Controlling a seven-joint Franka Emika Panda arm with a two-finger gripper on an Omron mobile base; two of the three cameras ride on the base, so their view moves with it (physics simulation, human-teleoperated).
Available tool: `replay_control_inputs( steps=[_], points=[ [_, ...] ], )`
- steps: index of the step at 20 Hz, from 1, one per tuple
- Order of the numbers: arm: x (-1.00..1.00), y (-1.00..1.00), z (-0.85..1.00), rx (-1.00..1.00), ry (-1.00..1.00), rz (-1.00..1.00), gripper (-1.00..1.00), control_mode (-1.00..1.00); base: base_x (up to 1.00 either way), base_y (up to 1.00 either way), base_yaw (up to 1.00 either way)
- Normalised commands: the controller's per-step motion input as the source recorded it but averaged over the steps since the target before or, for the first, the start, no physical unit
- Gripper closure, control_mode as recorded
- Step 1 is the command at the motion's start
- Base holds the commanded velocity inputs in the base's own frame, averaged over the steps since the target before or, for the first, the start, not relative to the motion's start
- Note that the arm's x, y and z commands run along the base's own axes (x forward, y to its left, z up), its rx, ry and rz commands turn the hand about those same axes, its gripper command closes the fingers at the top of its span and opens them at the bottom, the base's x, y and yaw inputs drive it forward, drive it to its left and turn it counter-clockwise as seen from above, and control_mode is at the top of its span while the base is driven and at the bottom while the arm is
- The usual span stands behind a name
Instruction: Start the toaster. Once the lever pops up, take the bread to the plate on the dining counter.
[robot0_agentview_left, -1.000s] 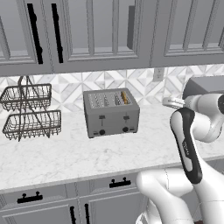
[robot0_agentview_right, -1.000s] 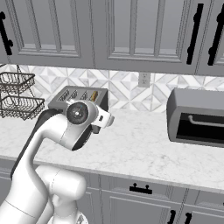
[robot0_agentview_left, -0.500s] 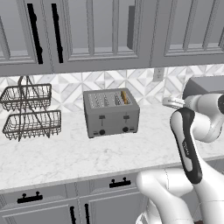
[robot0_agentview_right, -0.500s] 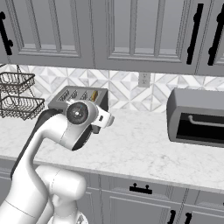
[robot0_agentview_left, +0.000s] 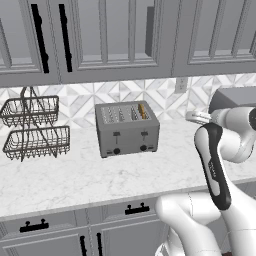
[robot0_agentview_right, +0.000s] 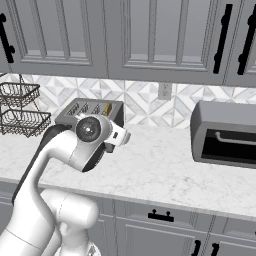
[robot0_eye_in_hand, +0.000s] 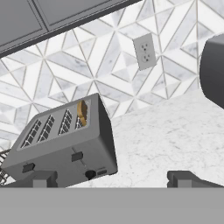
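The brushed-grey toaster (robot0_agentview_left: 127, 129) stands on the marble counter against the tiled wall, its two black levers up near the top of their slots. The bread (robot0_agentview_left: 142, 111) stands in the toaster's rightmost slot, its golden edge poking out. In the right base view the toaster (robot0_agentview_right: 90, 111) and the bread (robot0_agentview_right: 107, 109) sit partly behind my arm. In the hand view my gripper (robot0_eye_in_hand: 113, 179) is open with nothing between its fingertips (robot0_eye_in_hand: 41, 178), held off to the right of the toaster (robot0_eye_in_hand: 65, 140) and its bread (robot0_eye_in_hand: 82, 112). The plate and the dining counter are out of view.
A two-tier wire basket rack (robot0_agentview_left: 32, 127) stands left of the toaster. A dark-grey oven (robot0_agentview_right: 225, 135) sits on the counter to the right. A wall outlet (robot0_eye_in_hand: 145, 51) is on the backsplash. Grey cabinets hang overhead.
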Motion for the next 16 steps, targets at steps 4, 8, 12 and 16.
replay_control_inputs(
  steps=[4,8,12,16],
  points=[
    [0.00,0.00,0.00,0.00,0.00,0.00,-1.00,-1.00,0.00,0.00,0.00],
    [0.00,0.00,0.00,0.00,0.00,0.00,-1.00,-1.00,0.00,0.00,0.00],
    [0.00,0.00,0.00,0.00,0.00,0.00,-1.00,-1.00,0.00,0.00,0.00],
    [0.00,0.00,0.00,0.00,0.00,0.00,-1.00,-1.00,0.00,0.00,0.00]
  ],
)
